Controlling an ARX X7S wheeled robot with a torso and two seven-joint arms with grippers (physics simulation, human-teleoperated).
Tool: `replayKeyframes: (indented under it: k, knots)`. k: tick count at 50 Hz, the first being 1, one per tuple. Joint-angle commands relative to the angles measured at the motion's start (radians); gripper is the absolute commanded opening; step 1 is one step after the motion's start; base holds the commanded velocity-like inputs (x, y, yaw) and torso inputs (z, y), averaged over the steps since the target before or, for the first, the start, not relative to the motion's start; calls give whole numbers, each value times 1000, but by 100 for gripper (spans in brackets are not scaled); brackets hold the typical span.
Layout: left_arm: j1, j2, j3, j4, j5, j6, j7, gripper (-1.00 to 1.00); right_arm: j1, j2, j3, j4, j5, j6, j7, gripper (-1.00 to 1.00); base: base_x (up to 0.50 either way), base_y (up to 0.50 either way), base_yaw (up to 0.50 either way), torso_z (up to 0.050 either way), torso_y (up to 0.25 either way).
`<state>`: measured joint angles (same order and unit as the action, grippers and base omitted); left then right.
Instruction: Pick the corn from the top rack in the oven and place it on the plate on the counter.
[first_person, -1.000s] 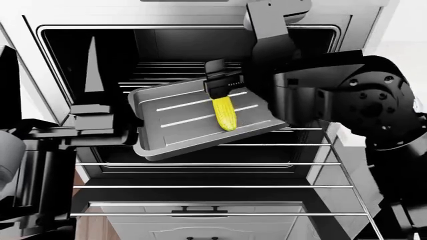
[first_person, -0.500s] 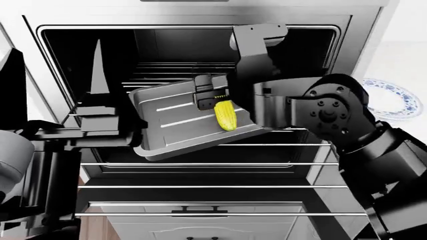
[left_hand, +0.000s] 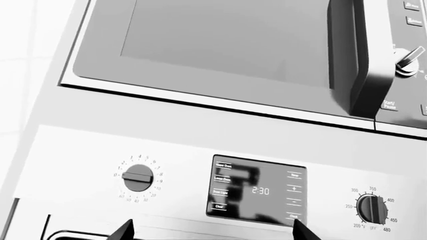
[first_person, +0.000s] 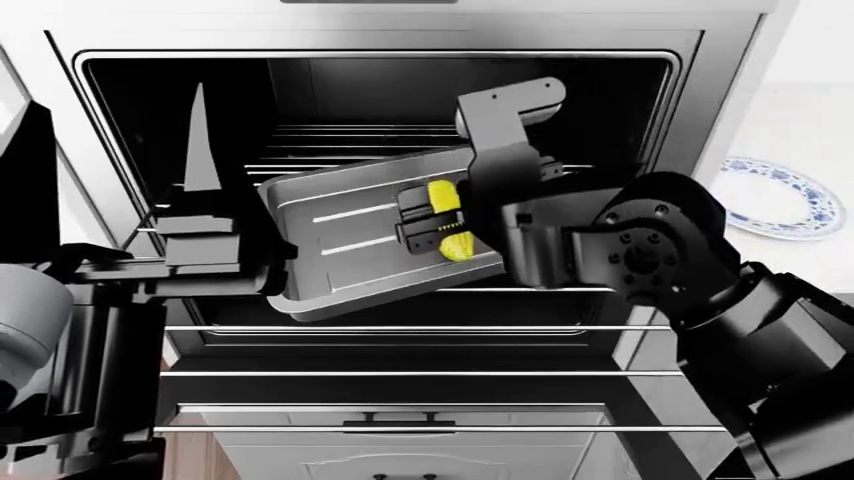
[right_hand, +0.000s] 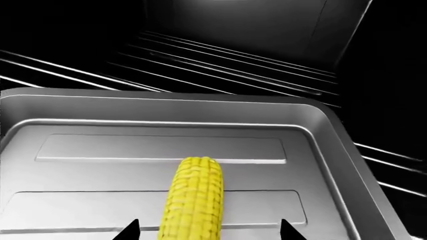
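Observation:
The yellow corn (first_person: 457, 246) lies on a grey baking tray (first_person: 334, 275) in the open oven (first_person: 120, 90). The tray sits on a rack whose thin wires (first_person: 320, 150) show behind it. My right gripper (first_person: 424, 220) hangs low over the corn's middle. In the right wrist view it (right_hand: 208, 231) is open, one dark fingertip on each side of the corn (right_hand: 193, 200), with a gap on both sides. The left gripper (left_hand: 212, 231) is open and empty, facing the oven's control panel. The blue-rimmed plate (first_person: 774, 195) stands on the white counter (first_person: 801, 120) at the right.
More wire racks (first_person: 427, 373) stick out below the tray toward me. My left arm (first_person: 187, 260) is at the oven's left edge. A microwave (left_hand: 220, 45) sits above the control panel (left_hand: 257, 190). White cabinet doors (first_person: 400, 455) are under the oven.
My right gripper has swung left and turned, from the corn's far end to over its middle. The arm's shift uncovered the plate. Corn and tray have not moved.

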<state>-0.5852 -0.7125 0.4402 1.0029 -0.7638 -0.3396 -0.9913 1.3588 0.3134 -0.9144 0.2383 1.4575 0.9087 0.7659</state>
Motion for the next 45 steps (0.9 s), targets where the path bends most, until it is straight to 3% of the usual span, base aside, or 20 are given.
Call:
replayKeyframes:
  k: [1, 45]
  knots:
    - [9, 1, 11, -11, 15, 19, 4, 100, 5, 7, -26, -14, -10, 26, 16, 100, 0, 0, 0, 0, 0]
    - [-3, -13, 37, -15, 12, 34, -8, 100, -29, -12, -46, 7, -16, 0, -30, 100, 0, 0, 0, 0, 0]
